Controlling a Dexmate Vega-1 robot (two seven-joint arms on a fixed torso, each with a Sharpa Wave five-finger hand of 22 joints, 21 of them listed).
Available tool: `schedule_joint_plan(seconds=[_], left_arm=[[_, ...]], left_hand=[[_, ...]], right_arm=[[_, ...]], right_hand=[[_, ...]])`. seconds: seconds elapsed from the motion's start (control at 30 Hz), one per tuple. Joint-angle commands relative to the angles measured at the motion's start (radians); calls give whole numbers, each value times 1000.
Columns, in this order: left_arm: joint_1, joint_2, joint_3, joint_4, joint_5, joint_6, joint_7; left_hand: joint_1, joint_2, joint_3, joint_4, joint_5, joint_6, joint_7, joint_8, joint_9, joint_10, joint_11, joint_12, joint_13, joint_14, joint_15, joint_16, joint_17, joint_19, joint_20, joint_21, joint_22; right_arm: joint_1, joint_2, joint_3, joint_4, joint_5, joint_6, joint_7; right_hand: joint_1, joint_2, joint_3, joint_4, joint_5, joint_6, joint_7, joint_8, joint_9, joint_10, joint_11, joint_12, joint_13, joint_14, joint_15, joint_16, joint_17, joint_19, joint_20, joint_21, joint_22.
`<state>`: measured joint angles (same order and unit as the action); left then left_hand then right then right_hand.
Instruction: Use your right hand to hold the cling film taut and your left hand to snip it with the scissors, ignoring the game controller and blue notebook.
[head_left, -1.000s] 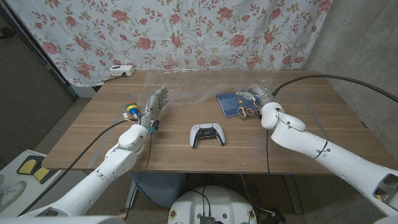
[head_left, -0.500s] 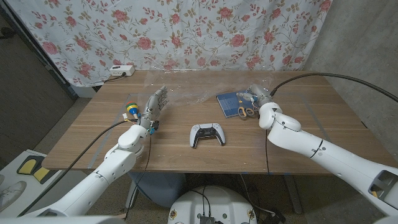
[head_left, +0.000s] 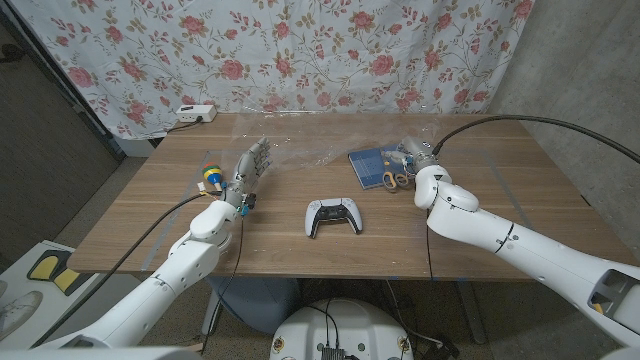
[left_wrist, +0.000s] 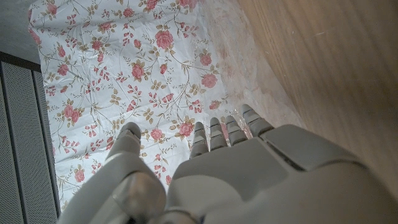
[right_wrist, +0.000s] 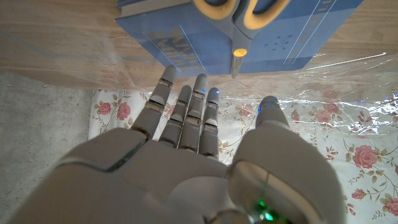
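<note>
On the desk (head_left: 150, 215), the left hand (head_left: 250, 168) reaches toward the film (head_left: 300, 150), fingers apart. The right hand (head_left: 418, 155) hovers by the scissors (head_left: 396, 180) on the notebook (head_left: 372, 166). A controller (head_left: 333, 216) lies near center.

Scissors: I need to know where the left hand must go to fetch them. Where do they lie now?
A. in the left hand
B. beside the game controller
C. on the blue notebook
C: the scissors lie on the blue notebook, yellow handles showing, near the right hand.

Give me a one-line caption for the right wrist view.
Open right hand reaching toward the scissors lying on the blue notebook, cling film stretched beyond.
</note>
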<state>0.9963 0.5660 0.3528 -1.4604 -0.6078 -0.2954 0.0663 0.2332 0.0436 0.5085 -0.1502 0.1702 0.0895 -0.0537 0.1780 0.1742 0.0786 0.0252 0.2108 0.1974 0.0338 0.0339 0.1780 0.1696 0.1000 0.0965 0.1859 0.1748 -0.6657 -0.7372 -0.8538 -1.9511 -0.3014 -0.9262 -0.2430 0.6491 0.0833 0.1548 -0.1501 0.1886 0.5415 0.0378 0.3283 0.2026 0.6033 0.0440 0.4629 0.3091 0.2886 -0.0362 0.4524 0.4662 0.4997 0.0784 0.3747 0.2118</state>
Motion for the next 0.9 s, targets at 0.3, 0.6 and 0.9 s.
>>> schedule_joint_plan(seconds=[0.3, 0.6, 0.9], left_arm=[[-18, -7, 9, 16, 0, 12, -6], [-21, -7, 10, 19, -1, 19, -3], [-26, -12, 12, 26, -3, 16, -9]], left_hand=[[1, -8, -4, 0, 2, 9, 2, 7, 3, 7, -4, 6, 3, -5, 3, 5, 6, 0, 0, 8, 1], [2, -7, -4, 1, 2, 13, 5, 8, 3, 8, -1, 6, 3, -22, -5, -1, 6, -2, -13, 7, 1], [2, -6, -5, 1, 2, 13, 5, 8, 3, 9, -3, 7, 3, -24, -1, 0, 6, -4, -14, 7, 1]], right_arm=[[33, 14, -31, 43, -4, -17, 34], [41, 15, -37, 46, -8, -17, 40], [57, 29, -64, 55, -28, -35, 44]], right_hand=[[6, 1, 4, 4, 5, 13, -2, 1, 4, 10, -4, 9, 7, 9, 2, 2, 6, 4, 1, 7, 5], [2, -1, 3, 6, 4, 26, 0, -1, 5, 37, -34, 21, 6, 20, -1, -2, 5, 10, 1, 13, 6], [-5, -3, 3, 9, 2, 58, 18, 5, 5, 66, -30, 30, -2, 51, -15, 3, 5, 21, 4, 21, 7]])
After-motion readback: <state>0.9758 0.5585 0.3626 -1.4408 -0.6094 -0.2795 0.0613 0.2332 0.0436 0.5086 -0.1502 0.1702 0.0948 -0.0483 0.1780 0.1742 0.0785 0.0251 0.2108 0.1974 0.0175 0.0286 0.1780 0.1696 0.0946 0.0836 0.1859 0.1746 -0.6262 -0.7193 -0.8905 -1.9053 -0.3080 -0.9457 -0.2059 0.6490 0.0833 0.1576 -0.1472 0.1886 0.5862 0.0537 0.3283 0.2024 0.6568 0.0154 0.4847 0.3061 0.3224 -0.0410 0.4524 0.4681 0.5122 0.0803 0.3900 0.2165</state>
